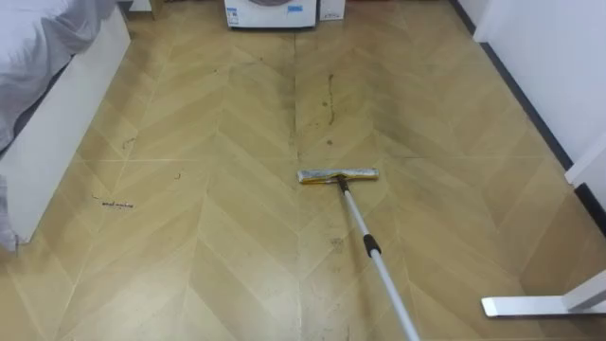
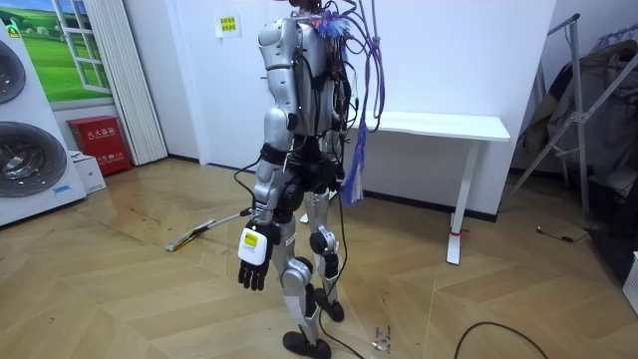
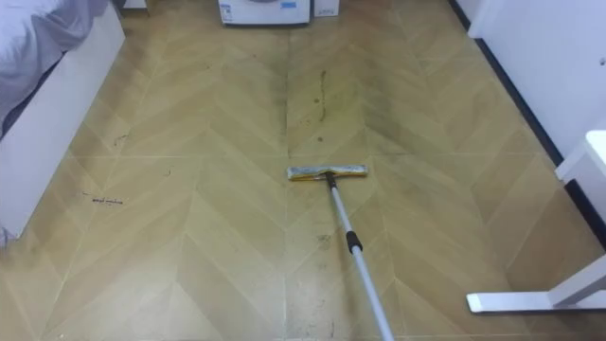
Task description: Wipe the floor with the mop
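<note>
Mop (image 1: 338, 176): flat rectangular yellowish head lies on the herringbone wood floor (image 1: 218, 237) ahead of the robot. A slim pale pole with a dark collar runs back toward the robot. Left hand (image 2: 252, 271) hangs at thigh level, fingers loosely spread, holding nothing.

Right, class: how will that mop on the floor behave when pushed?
The handle looks a straight rigid tube, so it probably pushes without bending. Its flat head lies flush on the smooth wood floor, so it likely glides, not rolls.
</note>
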`<state>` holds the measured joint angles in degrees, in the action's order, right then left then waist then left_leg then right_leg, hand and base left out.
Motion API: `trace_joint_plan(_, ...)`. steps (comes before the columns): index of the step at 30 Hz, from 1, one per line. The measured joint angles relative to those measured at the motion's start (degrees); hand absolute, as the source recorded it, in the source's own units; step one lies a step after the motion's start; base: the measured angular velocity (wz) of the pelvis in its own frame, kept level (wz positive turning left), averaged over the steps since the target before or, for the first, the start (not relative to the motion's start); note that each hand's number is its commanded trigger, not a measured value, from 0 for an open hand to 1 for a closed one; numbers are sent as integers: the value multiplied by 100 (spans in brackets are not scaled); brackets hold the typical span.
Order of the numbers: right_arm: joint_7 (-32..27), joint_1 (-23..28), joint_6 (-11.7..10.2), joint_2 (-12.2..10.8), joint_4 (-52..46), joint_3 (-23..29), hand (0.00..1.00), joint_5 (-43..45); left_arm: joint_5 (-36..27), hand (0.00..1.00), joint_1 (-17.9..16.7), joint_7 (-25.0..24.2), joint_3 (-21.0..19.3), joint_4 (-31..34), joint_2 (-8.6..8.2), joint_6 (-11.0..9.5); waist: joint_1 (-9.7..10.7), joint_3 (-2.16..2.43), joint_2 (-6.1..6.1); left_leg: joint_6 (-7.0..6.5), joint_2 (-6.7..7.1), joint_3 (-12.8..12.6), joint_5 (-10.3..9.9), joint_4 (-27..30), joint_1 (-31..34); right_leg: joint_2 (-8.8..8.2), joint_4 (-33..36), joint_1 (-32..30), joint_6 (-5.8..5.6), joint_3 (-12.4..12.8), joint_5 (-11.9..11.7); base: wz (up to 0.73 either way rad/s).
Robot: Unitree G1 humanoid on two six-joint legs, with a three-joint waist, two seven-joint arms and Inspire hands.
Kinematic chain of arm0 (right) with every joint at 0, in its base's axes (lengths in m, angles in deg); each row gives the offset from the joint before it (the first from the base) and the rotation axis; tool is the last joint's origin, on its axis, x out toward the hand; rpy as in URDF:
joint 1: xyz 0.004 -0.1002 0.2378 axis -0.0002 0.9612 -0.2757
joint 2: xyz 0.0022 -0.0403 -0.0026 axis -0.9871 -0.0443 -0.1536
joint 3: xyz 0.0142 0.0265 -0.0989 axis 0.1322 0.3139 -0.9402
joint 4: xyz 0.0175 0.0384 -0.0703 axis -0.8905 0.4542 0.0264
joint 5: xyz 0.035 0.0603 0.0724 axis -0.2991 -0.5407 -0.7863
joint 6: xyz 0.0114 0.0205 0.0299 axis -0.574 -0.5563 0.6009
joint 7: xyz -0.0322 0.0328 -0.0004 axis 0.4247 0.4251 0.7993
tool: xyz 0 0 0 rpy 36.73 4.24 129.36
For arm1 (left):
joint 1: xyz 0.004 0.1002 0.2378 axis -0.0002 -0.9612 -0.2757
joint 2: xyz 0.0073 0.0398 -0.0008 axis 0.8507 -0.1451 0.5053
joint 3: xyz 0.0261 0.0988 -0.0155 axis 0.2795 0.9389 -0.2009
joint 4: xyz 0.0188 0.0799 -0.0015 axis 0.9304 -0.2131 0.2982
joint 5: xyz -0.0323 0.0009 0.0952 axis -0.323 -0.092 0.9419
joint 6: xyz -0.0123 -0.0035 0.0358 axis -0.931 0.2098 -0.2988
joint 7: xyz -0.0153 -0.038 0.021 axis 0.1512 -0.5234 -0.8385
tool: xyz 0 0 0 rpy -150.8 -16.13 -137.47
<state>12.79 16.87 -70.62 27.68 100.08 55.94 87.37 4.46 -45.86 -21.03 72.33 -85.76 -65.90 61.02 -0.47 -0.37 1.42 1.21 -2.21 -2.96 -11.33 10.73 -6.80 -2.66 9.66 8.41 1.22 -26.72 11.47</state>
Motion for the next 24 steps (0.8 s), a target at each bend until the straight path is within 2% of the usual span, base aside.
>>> trace_joint_plan(14, -9, -15, 0, 8, 10, -19, 100, -51, 0, 0, 36, -27, 31, 2, 10, 3, 2, 1, -14, 9, -3, -6, -6, 43, 92, -15, 2, -74, -1, -33, 44, 0)
trace_joint_plan(20, -89, -188, -1, 35, 119, -45, 100, -309, 3, 0, 246, -22, 127, -14, 6, 88, 1, 32, -100, 23, -15, -32, -15, 233, 584, -25, 117, -480, 46, -76, 22, 4)
trace_joint_plan(24, -155, -522, -25, 34, 399, -33, 100, -472, 2, 0, 546, -20, 103, -137, 2, 71, -2, 19, -114, 22, -35, -16, -14, 295, 1039, -34, 235, -959, 92, -76, 10, 0)
